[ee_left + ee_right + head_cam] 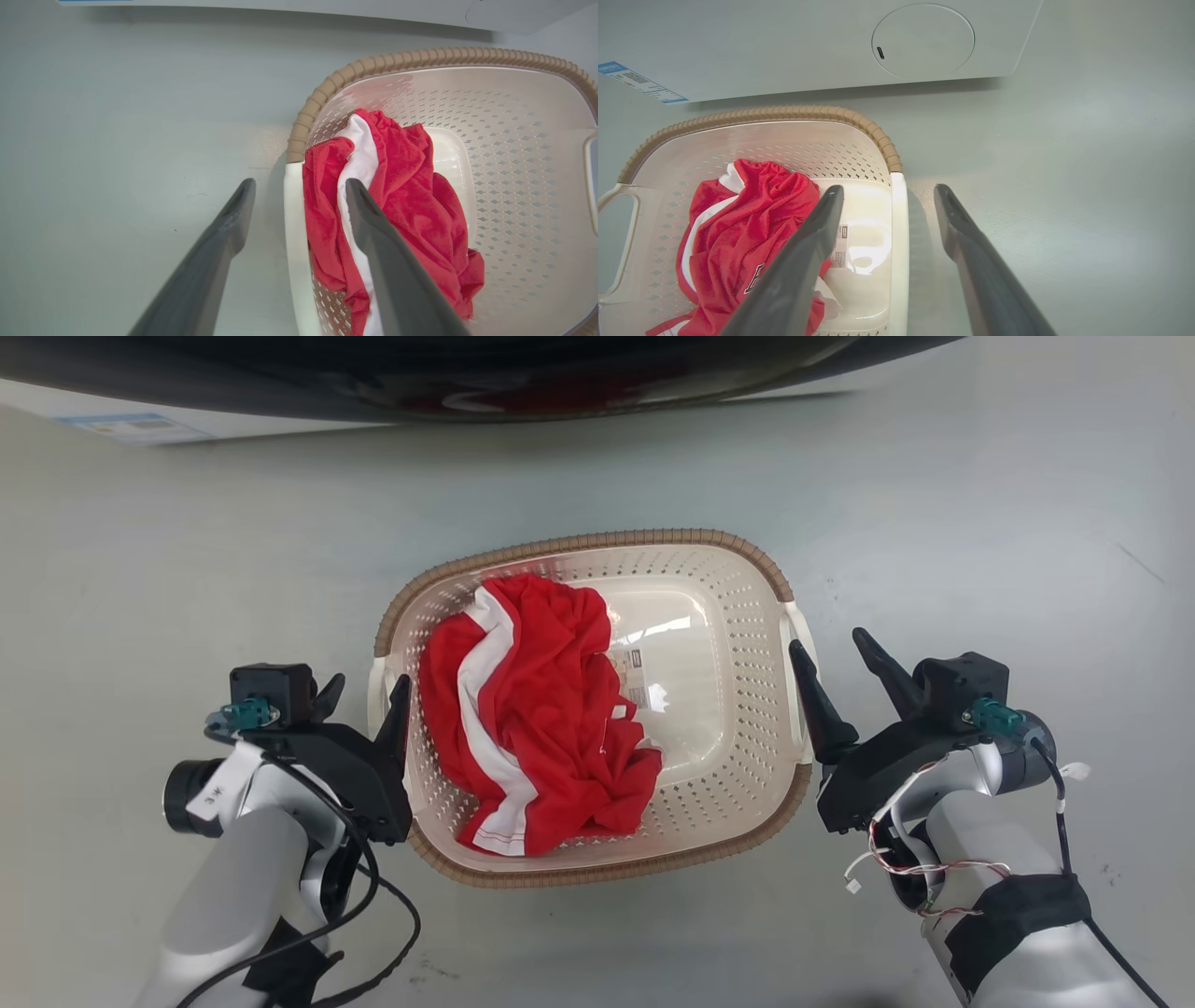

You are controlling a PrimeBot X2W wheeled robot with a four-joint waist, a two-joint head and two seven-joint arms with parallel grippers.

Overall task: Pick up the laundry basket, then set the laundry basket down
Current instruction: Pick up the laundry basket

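Left gripper (369, 686) is spread wide, one finger inside the wall and one outside, straddling the white left handle (292, 210) without clamping it. Right gripper (828, 644) is the same: wide, astride the right handle (899, 224), no contact that I can tell. The laundry basket (607, 539) sits flat on the grey floor (980, 523) between the two arms, just in front of the washing machine (924, 39). Step in hand looks like the grasp before the lift. Close both sides together and seat the handle bars deep between the fingers, not at the tips. The left inner finger is close to the red-and-white garment (541, 709), so avoid pinching cloth with the handle. Lift evenly, since the load is bunched toward the left half and may tip. Writing: the sticker (637, 677) on the basket bottom has dark print, too small to read. The blue-edged label (642, 84) on the machine is unreadable. A dark print on the garment is partly hidden.
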